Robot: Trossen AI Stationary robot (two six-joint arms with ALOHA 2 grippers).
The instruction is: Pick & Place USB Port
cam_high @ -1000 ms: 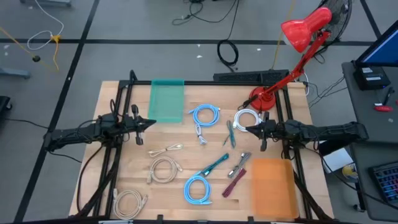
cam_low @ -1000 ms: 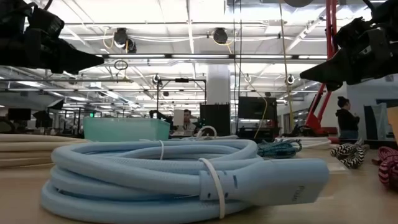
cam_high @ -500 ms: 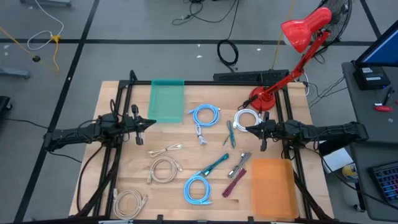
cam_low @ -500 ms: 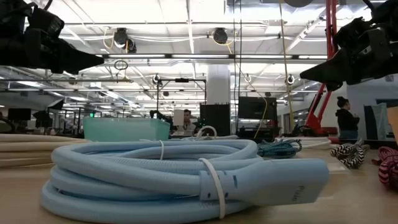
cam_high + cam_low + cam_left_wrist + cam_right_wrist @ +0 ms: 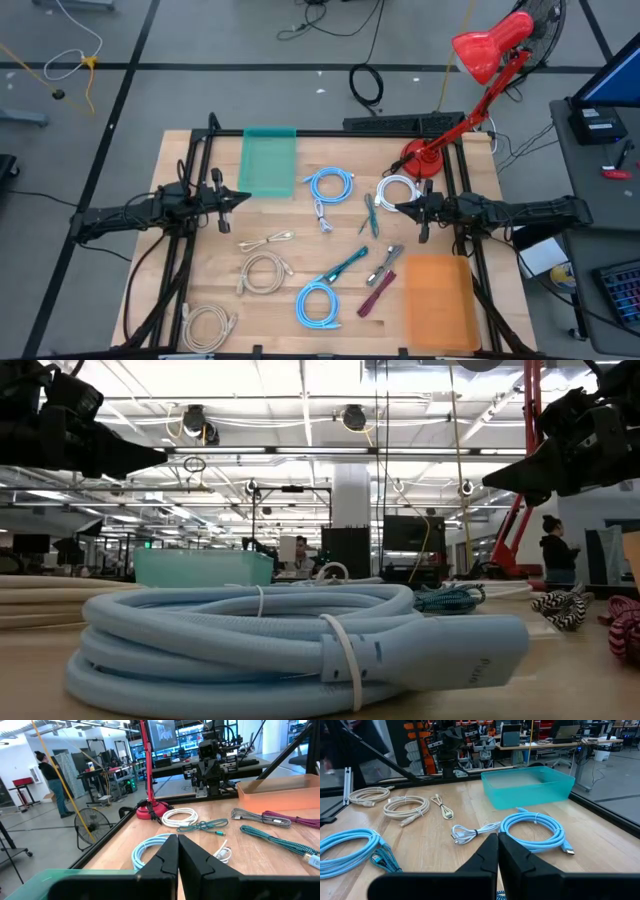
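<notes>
Grippers, left (image 5: 245, 197) and right (image 5: 388, 208), hover closed, empty, at opposite table (image 5: 290, 272) edges.

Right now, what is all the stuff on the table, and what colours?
Green bin: one, far left part of the table.
Orange bin: one, near right corner.
Blue cables: two coils, one far middle, one near middle.
White cables: two, one coil by the lamp, one small bundle by the far blue coil.
Beige cables: three, left half, near side.
Teal cables: two, middle.
Grey cable: one, right of middle.
Maroon cable: one, beside the orange bin.
Lamp: one, red, far right corner.
Left gripper: shut, above the left side.
Right gripper: shut, above the right side.
</notes>
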